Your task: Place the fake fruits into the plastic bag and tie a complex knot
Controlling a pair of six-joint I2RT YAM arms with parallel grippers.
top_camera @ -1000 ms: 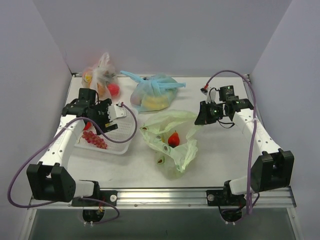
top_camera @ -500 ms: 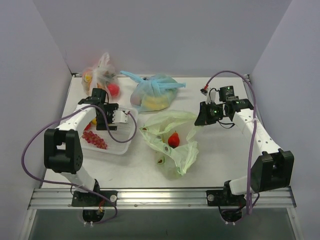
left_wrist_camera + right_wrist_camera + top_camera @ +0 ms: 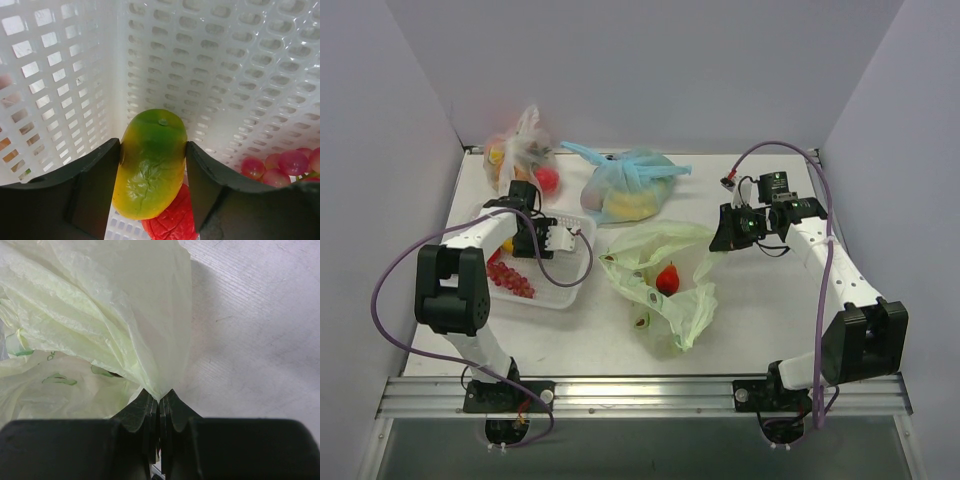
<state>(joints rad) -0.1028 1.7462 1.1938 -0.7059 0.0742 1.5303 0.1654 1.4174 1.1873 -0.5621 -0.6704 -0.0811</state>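
Deep in the basket [image 3: 250, 75], my left gripper [image 3: 153, 147] clamps the rounded yellow-green fruit [image 3: 150, 170], which may squirt free on lifting, while my right gripper [image 3: 159, 402] pinches the plastic bag [image 3: 100, 315].

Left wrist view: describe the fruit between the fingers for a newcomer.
Start at the white perforated plastic basket. In its corner, between the fingers of the left gripper, lies a smooth oval fruit, green fading to yellow. Its neighbours are red or pink.
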